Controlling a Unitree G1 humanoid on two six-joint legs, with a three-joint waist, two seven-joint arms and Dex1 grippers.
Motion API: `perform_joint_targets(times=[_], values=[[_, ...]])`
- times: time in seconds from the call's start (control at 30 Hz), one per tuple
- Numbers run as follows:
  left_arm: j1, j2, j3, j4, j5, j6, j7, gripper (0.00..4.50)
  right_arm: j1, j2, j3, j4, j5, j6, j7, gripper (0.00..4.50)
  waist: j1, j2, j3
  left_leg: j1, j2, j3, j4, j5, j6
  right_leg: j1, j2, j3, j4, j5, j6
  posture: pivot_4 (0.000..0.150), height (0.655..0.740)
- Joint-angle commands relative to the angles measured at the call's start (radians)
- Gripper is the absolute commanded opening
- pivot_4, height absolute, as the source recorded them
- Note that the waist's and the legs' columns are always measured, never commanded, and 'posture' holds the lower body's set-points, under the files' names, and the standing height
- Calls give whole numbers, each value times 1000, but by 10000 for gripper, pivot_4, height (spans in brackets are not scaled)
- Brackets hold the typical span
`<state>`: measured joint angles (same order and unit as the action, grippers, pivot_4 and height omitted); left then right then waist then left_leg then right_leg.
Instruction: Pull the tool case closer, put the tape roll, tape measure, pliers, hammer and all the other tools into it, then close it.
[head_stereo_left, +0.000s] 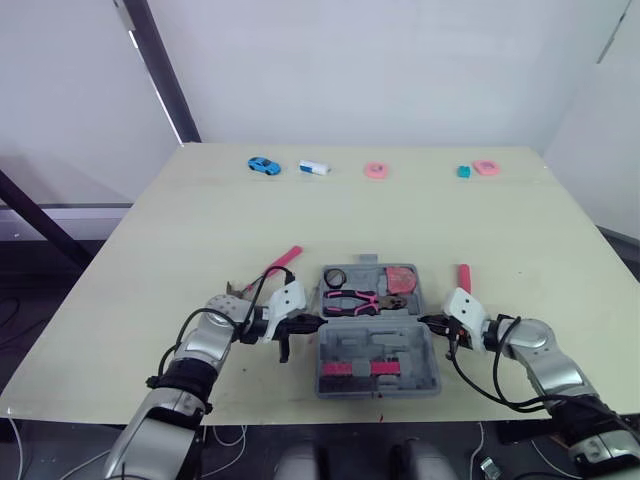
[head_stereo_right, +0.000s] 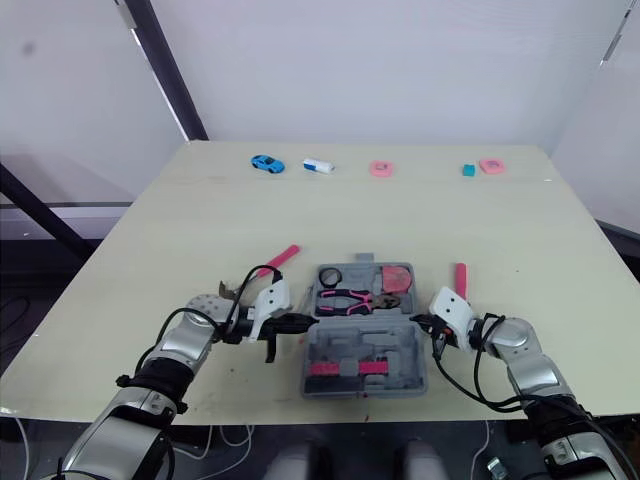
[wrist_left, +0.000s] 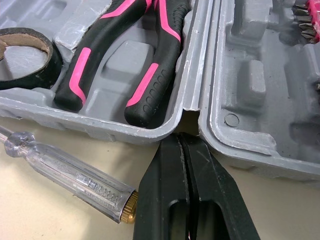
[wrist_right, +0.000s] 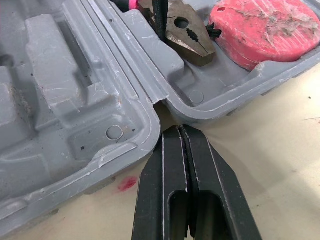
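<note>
The grey tool case (head_stereo_left: 398, 338) lies open near the table's front edge. Its far half holds a black tape roll (head_stereo_left: 333, 276), pink-and-black pliers (head_stereo_left: 362, 300) and a red tape measure (head_stereo_left: 402, 277). The near half carries pink bits (head_stereo_left: 360, 370). My left gripper (head_stereo_left: 305, 325) is shut, its tips at the hinge notch on the case's left side (wrist_left: 181, 137). My right gripper (head_stereo_left: 432, 322) is shut too, at the right hinge notch (wrist_right: 179, 129). A clear-handled screwdriver (wrist_left: 65, 170) lies beside the left fingers. One pink-handled tool (head_stereo_left: 283, 260) lies left of the case, another (head_stereo_left: 463, 277) right of it.
Along the table's far edge sit a blue toy car (head_stereo_left: 264, 165), a white-and-blue piece (head_stereo_left: 314, 168), a pink ring (head_stereo_left: 376, 171), a teal block (head_stereo_left: 463, 172) and a pink piece (head_stereo_left: 486, 167). The case sits close to the front edge of the table (head_stereo_left: 250, 400).
</note>
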<state>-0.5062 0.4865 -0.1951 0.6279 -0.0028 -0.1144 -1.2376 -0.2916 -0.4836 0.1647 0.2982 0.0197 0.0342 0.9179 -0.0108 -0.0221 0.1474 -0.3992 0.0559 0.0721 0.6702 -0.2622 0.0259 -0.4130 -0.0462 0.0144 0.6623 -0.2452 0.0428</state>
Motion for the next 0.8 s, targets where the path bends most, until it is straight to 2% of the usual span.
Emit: perform_joint_targets(times=[0.03,0.8], values=[[-5,-24,-28,-13,-5,-17,-20,484,-33,27,7,-31,20,-47,4,0,0,0,0,0,0,0,0,0,0,0,0,0,0,0,0,1500,7400],[-17,2,-12,-2,-2,-30,-4,484,-18,25,7,43,-18,-84,-12,0,-2,0,0,0,0,0,0,0,0,0,0,0,0,0,0,1500,7400]])
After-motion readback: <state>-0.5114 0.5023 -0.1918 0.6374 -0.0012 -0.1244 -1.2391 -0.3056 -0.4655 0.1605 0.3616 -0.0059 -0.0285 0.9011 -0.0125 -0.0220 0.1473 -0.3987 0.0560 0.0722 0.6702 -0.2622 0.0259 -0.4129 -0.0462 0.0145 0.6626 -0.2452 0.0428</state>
